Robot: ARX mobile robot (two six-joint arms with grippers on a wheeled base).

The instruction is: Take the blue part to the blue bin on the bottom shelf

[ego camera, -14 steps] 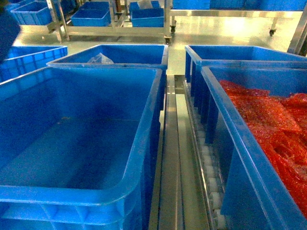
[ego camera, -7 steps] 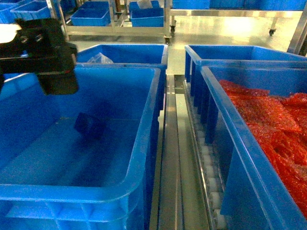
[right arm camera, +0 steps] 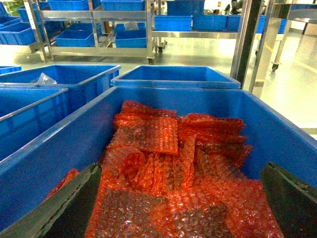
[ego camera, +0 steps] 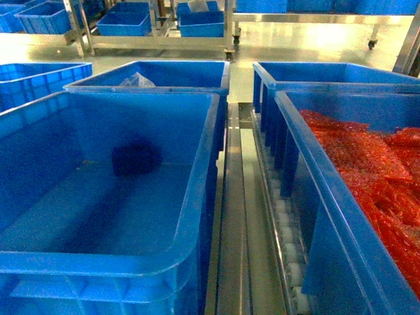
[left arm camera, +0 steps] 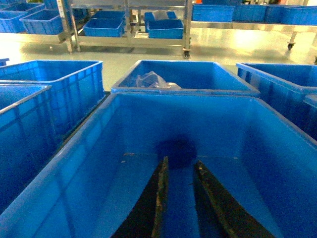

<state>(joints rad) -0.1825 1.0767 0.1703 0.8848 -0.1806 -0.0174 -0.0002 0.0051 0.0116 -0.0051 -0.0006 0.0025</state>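
The blue part (ego camera: 136, 158) lay as a dark blur on the floor of the blue bin (ego camera: 197, 216), near its far wall. The left hand (left arm camera: 179, 198) had drawn back from it, released and empty; the right hand (right arm camera: 178, 208) gaped above red bubble-wrap (right arm camera: 163, 148). Lowering the left hand might have struck the wall.

Factory or warehouse parts store. Rows of large blue plastic bins (ego camera: 197, 197) on a steel rack with tracks of small white rollers (ego camera: 289, 243); one neighbouring bin (right arm camera: 277, 129) heaped with red bubble-wrap packets (right arm camera: 168, 163). Across a glossy pale floor (ego camera: 302, 42), more steel racks on castor wheels (left arm camera: 129, 39) carry like blue bins (left arm camera: 166, 27). Bare, industrial, no home furnishings
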